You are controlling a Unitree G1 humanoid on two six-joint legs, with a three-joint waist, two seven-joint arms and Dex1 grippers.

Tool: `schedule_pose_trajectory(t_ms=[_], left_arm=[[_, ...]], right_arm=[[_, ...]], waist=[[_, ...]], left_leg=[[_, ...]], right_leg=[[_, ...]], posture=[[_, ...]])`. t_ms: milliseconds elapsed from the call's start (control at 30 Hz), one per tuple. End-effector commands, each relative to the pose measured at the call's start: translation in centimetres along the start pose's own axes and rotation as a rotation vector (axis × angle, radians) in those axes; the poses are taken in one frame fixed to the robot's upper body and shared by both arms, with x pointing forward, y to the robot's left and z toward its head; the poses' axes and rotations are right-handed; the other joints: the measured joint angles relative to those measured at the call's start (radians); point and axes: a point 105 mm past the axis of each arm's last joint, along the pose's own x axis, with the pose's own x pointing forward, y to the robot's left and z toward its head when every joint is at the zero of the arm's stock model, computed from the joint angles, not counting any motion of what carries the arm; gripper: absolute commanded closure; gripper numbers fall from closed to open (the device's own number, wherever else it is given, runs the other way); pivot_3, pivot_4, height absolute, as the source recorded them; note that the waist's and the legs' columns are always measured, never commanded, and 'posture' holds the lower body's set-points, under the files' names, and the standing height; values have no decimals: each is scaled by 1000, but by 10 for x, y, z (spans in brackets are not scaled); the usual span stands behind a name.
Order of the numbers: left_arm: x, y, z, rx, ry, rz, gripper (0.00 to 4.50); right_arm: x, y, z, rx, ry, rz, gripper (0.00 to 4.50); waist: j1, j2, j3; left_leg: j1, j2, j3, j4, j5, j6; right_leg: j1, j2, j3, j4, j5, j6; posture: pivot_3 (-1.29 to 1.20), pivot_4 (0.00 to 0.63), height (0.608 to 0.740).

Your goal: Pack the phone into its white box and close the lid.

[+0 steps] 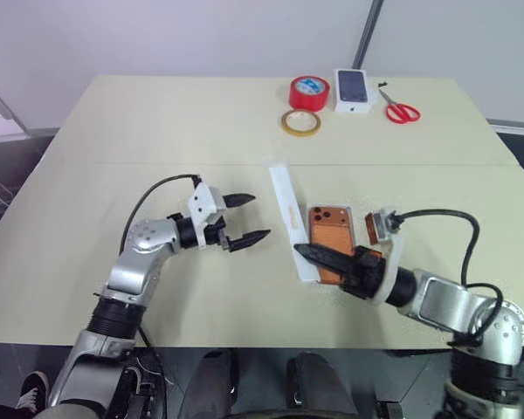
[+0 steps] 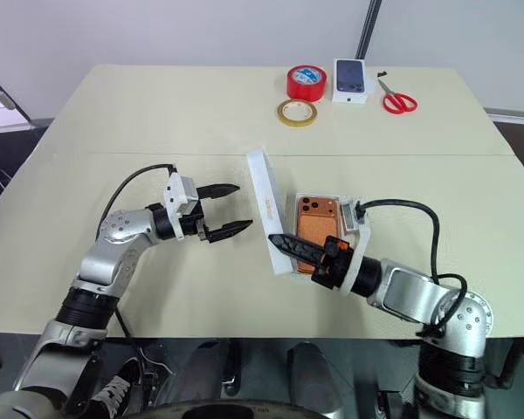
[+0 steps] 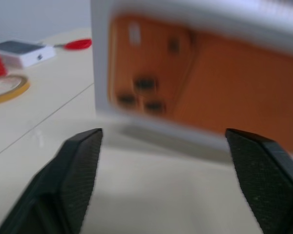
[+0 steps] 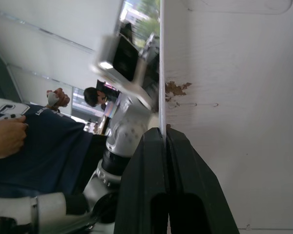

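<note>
- Cream table [image 1: 157,131]; red tape roll [image 1: 309,92] and scissors [image 1: 402,112] lie far off at 1 o'clock.
- Phone [image 1: 330,229] lies in white box [image 1: 363,236], camera cluster up.
- Lid [image 1: 289,209] is held on edge in the air over the box's 9 o'clock side: light, stiff card, probably slippery; best pinched at its rim.
- Right gripper [image 1: 304,251] level, fingers pressed together on the lid's edge.
- Left gripper [image 1: 247,217] level, spread, aimed at the lid's printed face.

Beige table [image 1: 157,131], pale wall [image 1: 157,35] behind, dark floor [image 1: 9,166].
</note>
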Motion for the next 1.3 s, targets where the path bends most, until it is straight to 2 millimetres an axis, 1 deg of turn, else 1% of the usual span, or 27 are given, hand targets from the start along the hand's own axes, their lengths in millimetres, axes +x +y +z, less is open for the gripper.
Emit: schedule_pose_trajectory(t_ms=[33,67,200,233,367,467,533,567,667,733,800,833,900,1000,1067,1100,1133,1167,1200,1267,1300], left_arm=[[2,-5,11,14,-49,-18,1862],[4,-8,10,12,-54,-25,2316],[13,-20,6,3,-50,-58,4379],[14,-22,5,3,-46,-63,4455],[27,-27,-5,-10,-37,-55,4455],[40,-27,-13,-36,-34,-40,4455],[46,-27,-16,-41,-28,-37,4455],[50,-28,-18,-52,-25,-43,4455],[62,-29,-22,-47,-23,-59,4500],[69,-30,-23,-57,-28,-67,4500],[80,-32,-25,-59,-33,-82,4500],[86,-34,-25,-64,-39,-91,4500],[96,-38,-24,-65,-48,-114,4500],[109,-44,-20,-64,-62,-156,4500],[116,-48,-17,-70,-74,-174,4500],[118,-48,-17,-73,-78,-180,4500],[119,-49,-17,-70,-78,-181,4500],[119,-48,-17,-68,-78,-182,4500],[118,-48,-16,-66,-79,-181,4500],[116,-45,-15,-66,-80,-175,4500],[115,-44,-14,-65,-81,-169,4500]], right_arm=[[6,6,3,63,-52,62,4500],[8,7,4,66,-62,68,4500],[14,8,10,82,-106,83,4500],[14,8,11,82,-111,80,4500],[10,-12,10,127,-114,-24,4500],[6,-17,11,140,-118,-46,4500],[5,-19,13,138,-119,-62,4500],[3,-25,16,153,-139,-83,4500],[-6,-34,27,166,-189,-122,3518],[-14,-37,33,158,-216,-149,2535],[-29,-41,37,133,-217,-206,1507],[-38,-41,39,114,-217,-224,1065],[-52,-40,43,20,-198,-280,1065],[-77,-42,58,-157,-164,-369,1065],[-97,-45,86,-262,-221,-441,1065],[-102,-47,95,-288,-241,-459,1065],[-103,-50,102,-360,-253,-494,1065],[-103,-53,105,-411,-252,-512,1065],[-99,-55,105,-466,-236,-527,1292],[-91,-59,103,-543,-213,-545,1931],[-88,-61,102,-586,-202,-559,2445]], waist=[[1,0,0],[2,0,0],[9,0,0],[10,0,0],[10,0,0],[10,0,0],[10,0,0],[10,0,0],[12,0,0],[13,0,0],[16,0,0],[21,0,0],[28,0,0],[30,0,0],[30,0,0],[29,0,0],[29,0,0],[28,0,0],[29,0,0],[31,0,0],[31,0,0]], left_leg=[[0,0,0,0,0,0],[0,0,0,0,0,0],[0,0,0,1,0,0],[0,0,0,1,0,0],[0,0,0,1,0,0],[0,0,0,1,0,0],[0,0,0,1,0,1],[0,0,0,1,0,1],[0,0,0,1,0,1],[0,-1,0,2,0,1],[0,-1,0,2,-1,1],[-1,-1,0,3,-1,1],[-1,-2,0,3,-1,2],[-1,-2,1,3,-1,2],[0,-1,1,3,-1,2],[0,-1,1,3,-1,2],[0,-1,1,3,-1,2],[0,-1,1,3,-1,2],[0,-1,1,3,-1,2],[0,0,0,2,-1,2],[0,0,0,2,-1,2]], right_leg=[[0,0,0,0,0,0],[0,0,0,0,0,0],[1,0,0,-1,0,0],[1,0,0,-1,0,0],[1,0,0,-1,0,0],[1,-1,0,-1,0,0],[1,0,0,-1,0,0],[1,0,0,-1,0,0],[2,0,0,-1,0,0],[2,-1,0,-1,0,0],[2,-1,0,-1,0,0],[2,-1,-1,-2,0,0],[2,-1,-1,-2,0,0],[2,0,0,-2,0,0],[3,1,0,-2,0,0],[2,2,0,-2,0,0],[3,2,0,-2,0,0],[3,2,0,-2,0,0],[2,3,0,-2,0,0],[2,4,0,-2,0,1],[2,5,0,-2,0,1]], posture=[[0,150,740],[0,150,740],[0,150,740],[0,150,740],[0,150,740],[0,150,740],[0,150,740],[0,150,740],[0,150,740],[0,150,740],[0,150,740],[0,150,740],[0,150,740],[0,150,740],[0,150,740],[0,150,740],[0,150,740],[0,150,740],[0,150,740],[0,150,740],[0,150,740]])
